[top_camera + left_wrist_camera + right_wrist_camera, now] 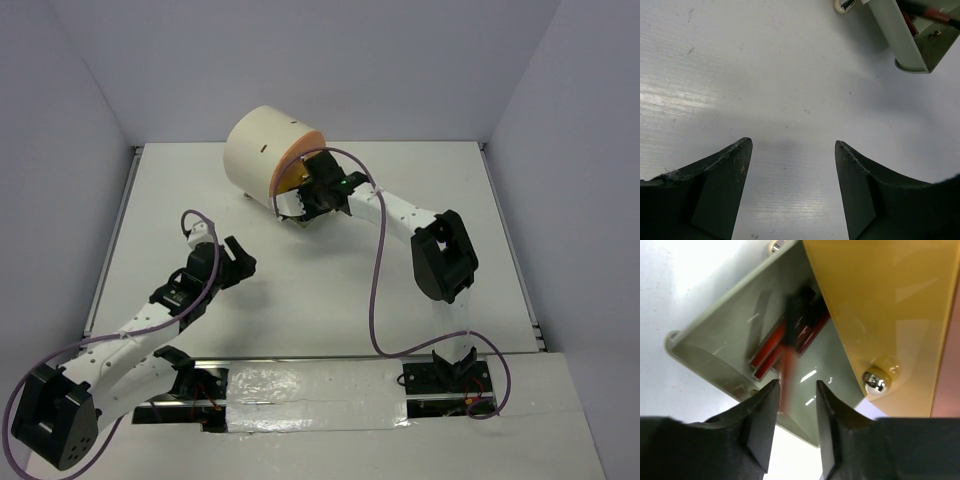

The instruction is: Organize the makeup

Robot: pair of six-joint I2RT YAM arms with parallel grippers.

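Right gripper point(795, 405): jaws parted, the gap wider than the one red stick point(786, 371) standing between them. The stick is smeared. It runs close along the left-hand finger, and I cannot tell whether it touches that finger or is already loose.

- Stick: lower end over the drawer point(720, 340), just inside its near wall
- Other sticks point(802, 332), red and black: lying together on the drawer floor, further in, towards the back
- Orange front point(880, 305) with a knob point(874, 382): overhangs the drawer on one side
- Chest point(255, 150): directly behind the drawer, which juts out of its face
- Left gripper point(793, 145): spread wide, nothing in it, over bare table point(740, 75), well away from the drawer, whose corner only just shows at the edge of its view

Judgement: release of one stick into the drawer is in hand.

Risks from here:
1. The stick sits near the drawer's near wall, not over the middle. If it tips outward it could land across the rim or fall outside the drawer
2. It may come to rest propped on the sticks already in the drawer. A raised end could foul the orange front and stop the drawer from shutting
3. If it clings to the finger, pulling back would drag it out of the drawer
4. The fingers are low and close to the drawer's wall. A careless lift or sideways move could catch the wall and shift the drawer or chest, with no second gripper near the drawer to steady it
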